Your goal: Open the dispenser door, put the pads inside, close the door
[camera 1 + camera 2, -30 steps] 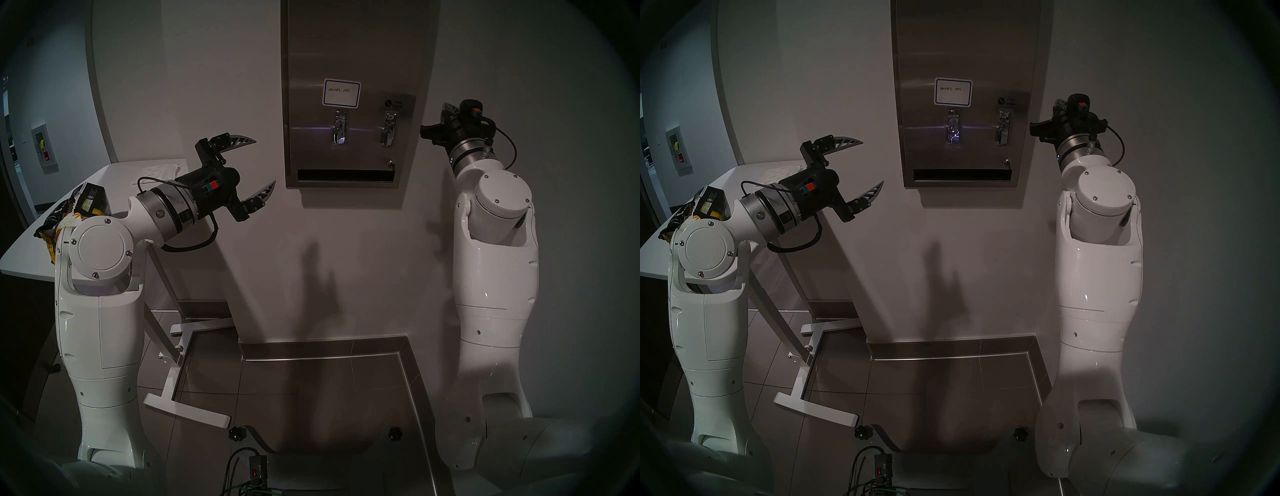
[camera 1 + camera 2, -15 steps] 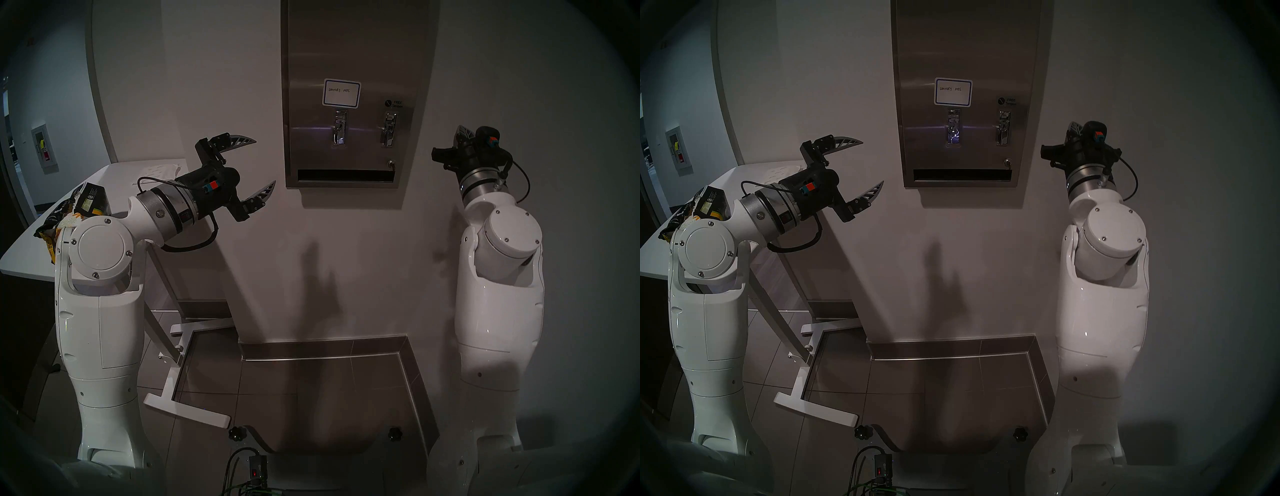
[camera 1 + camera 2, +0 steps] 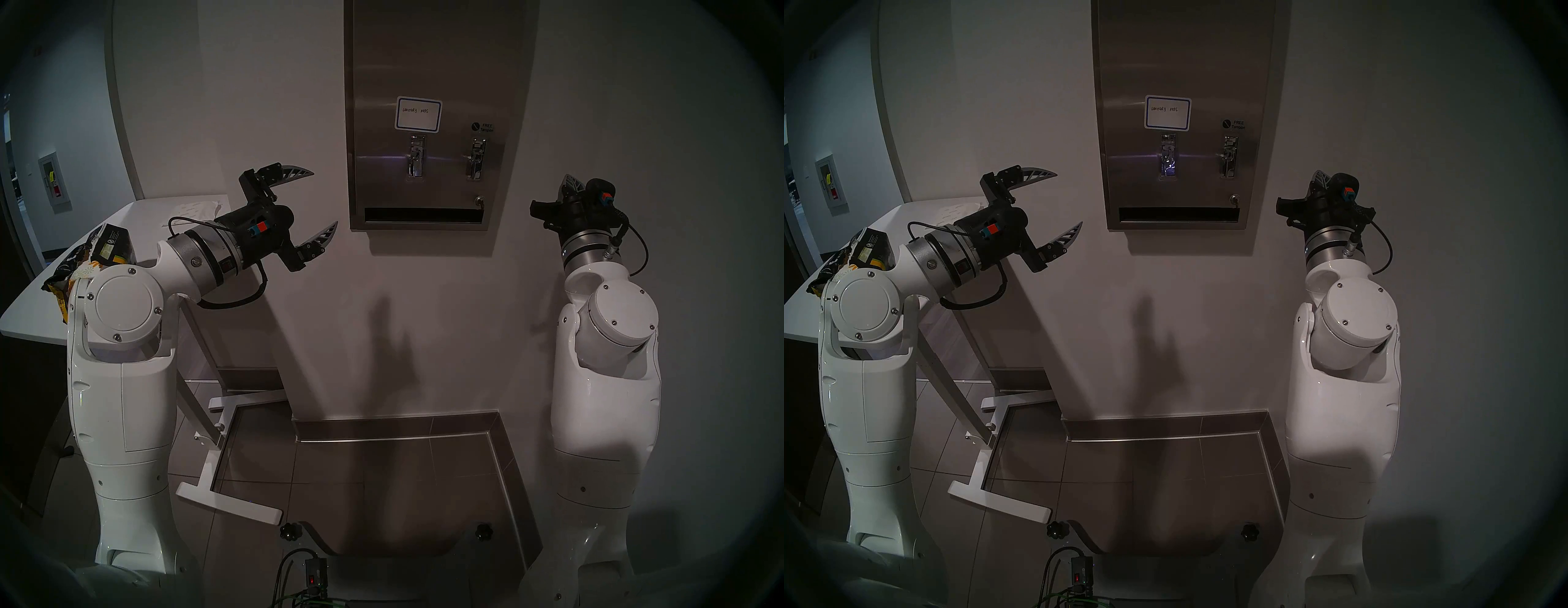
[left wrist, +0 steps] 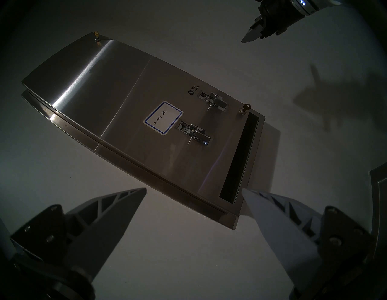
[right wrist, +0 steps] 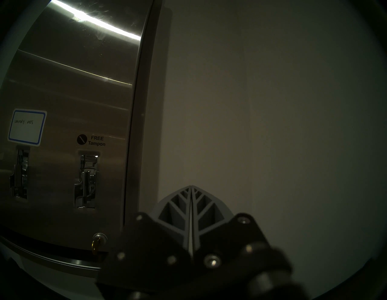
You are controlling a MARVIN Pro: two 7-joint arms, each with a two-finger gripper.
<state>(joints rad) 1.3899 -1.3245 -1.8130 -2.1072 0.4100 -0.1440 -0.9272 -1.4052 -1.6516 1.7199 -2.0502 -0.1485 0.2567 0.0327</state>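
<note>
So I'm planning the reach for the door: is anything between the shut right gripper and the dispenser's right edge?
Nothing visible. The right gripper, jaws shut, hangs beside the dispenser, with only bare wall between it and the door edge.

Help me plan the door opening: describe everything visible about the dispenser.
The dispenser is a tall brushed-steel cabinet mounted on the pale wall. Its door is shut. On the front sit a blue-bordered handwritten label, two chrome levers, a "FREE Tampon" mark, and a small lock with a key in it above the dark bottom slot. Neither gripper touches it.
</note>
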